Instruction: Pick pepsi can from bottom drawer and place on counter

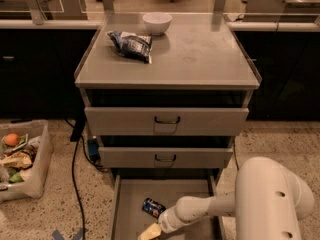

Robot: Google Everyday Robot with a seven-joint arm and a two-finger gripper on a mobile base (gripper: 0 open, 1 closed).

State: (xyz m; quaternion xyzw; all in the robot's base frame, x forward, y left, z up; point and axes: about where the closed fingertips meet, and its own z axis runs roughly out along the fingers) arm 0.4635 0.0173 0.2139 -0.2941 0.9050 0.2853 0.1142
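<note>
The pepsi can [153,207] lies on its side on the floor of the bottom drawer [192,190], a little left of the middle, with its silver end turned toward the far left. The drawer is pulled out toward me, and the can is the only thing I see on its flat grey floor.

My gripper [150,231] is down inside the same drawer, just on the near side of the can and slightly to its right, at the very bottom edge of the view. It is open, but I cannot tell whether it touches the can. My white arm [210,208] reaches in from the right, over the drawer's right wall.

Above the open drawer, two shallower drawers [166,120] with dark handles are shut. The counter [205,54] on top of the cabinet carries a blue and white snack bag [131,45] at its far left and a white bowl [157,23] just beyond it, near the far edge.

On the speckled floor to the left stands a clear bin [35,174] with food scraps, and a black cable [75,184] runs between the bin and the cabinet.
</note>
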